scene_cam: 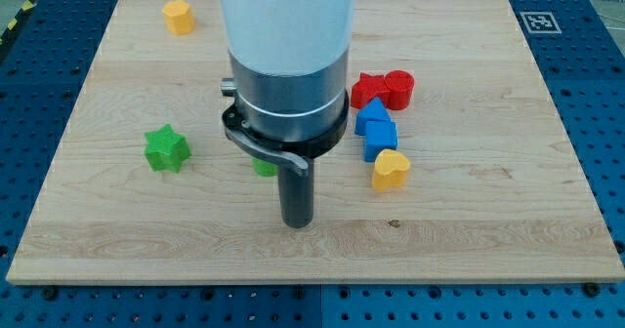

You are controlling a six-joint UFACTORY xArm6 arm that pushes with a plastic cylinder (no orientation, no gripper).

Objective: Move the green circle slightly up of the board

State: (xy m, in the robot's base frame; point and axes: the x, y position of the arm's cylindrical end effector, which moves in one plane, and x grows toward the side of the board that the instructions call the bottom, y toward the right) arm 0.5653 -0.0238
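My tip [296, 223] rests on the wooden board [469, 221] just below-right of the mostly hidden green circle [264, 167], holding nothing, green star [166, 148] farther left.

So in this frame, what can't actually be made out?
- Green circle: only a green sliver shows in the camera view; the arm's collar hides the rest, so its shape can't be confirmed.
- Arm: cut off by the view's top edge.
- Blue blocks: packed together; separate shapes unclear.
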